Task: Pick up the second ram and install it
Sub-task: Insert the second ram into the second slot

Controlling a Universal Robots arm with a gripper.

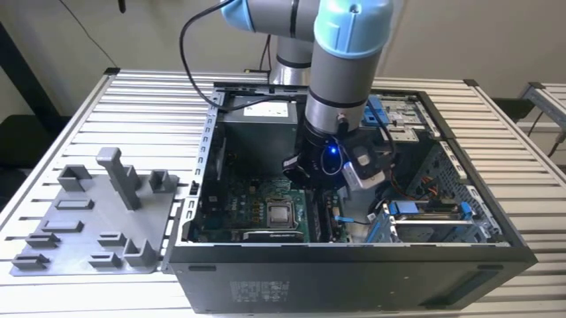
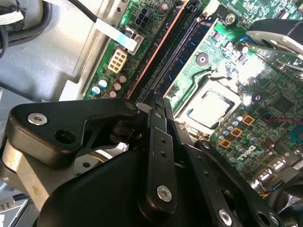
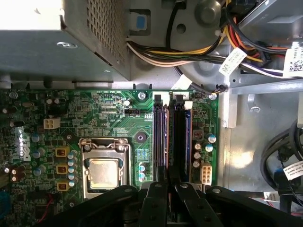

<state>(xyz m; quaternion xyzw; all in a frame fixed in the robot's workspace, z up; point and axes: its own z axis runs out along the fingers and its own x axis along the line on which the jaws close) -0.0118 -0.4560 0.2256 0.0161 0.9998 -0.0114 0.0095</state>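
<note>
Black gripper [image 3: 166, 189] fingers sit pinched together inside the open computer case [image 1: 495, 252], directly above the memory slots [image 3: 171, 137], where the second ram [image 3: 181, 137] stands on edge beside the processor socket [image 3: 104, 170].

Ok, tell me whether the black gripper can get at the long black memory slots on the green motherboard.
Probably yes: the black gripper sits at the end of the memory slots inside the open case, with no cable showing between them.
</note>
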